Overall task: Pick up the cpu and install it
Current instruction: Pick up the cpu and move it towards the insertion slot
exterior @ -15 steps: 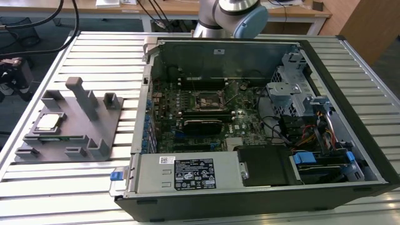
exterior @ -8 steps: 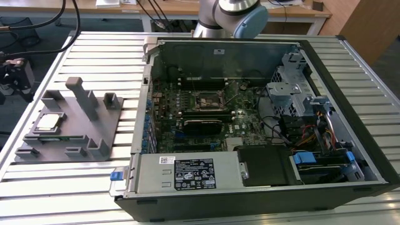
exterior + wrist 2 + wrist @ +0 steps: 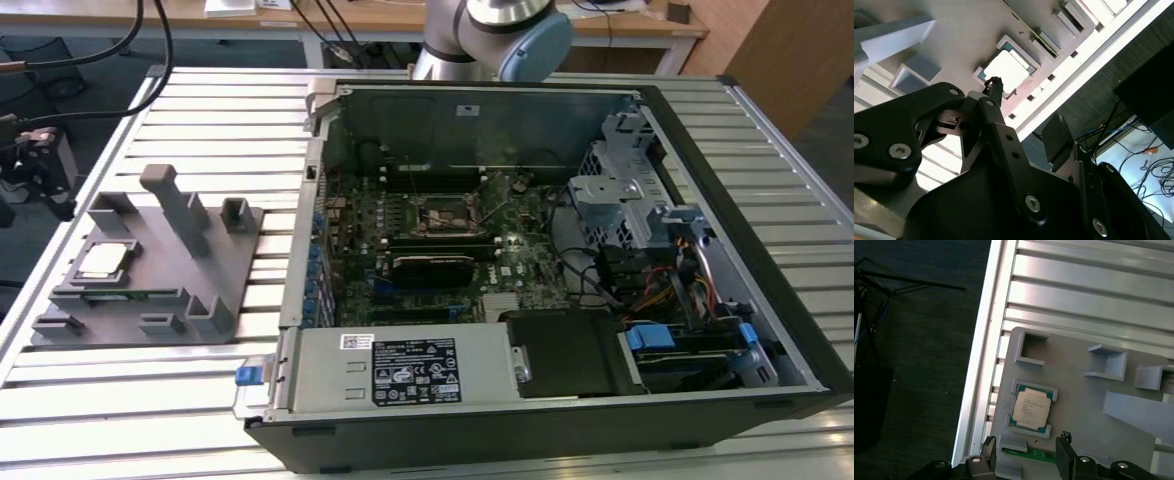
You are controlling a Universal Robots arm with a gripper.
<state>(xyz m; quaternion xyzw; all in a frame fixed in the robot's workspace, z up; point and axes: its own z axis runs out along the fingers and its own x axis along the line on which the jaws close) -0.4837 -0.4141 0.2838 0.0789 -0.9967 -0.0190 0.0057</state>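
**Position of the cpu.** One cpu point(image 3: 1030, 409) is present. It lies flat, metal top facing up, in a shallow square nest on one grey fixture plate point(image 3: 1074, 405). In the exterior view the cpu point(image 3: 104, 262) sits at the left of the frame, well apart from the one open computer case point(image 3: 747, 200) that occupies the centre and right. The one socket point(image 3: 442, 215) is in the middle of the board inside that case.

**Relation to the hand.** In the first wrist view, the hand point(image 3: 1026, 440) is above the fixture plate. Its two fingers point(image 3: 1064, 445) are partly open and nothing is held between them. The cpu lies just ahead of the fingertips, roughly in line with the gap between them, and does not touch either finger. The part is close to square, so it has no marked long axis; its edges sit slightly skewed to the line joining the fingertips. Only one arm point(image 3: 487, 35) is fitted, so reach is not in question.

**Surroundings.** One green memory stick point(image 3: 1036, 455) stands in the slot beside the cpu nest, nearest the fingertips. The fixture plate and case both rest on the slatted tabletop point(image 3: 134, 400).
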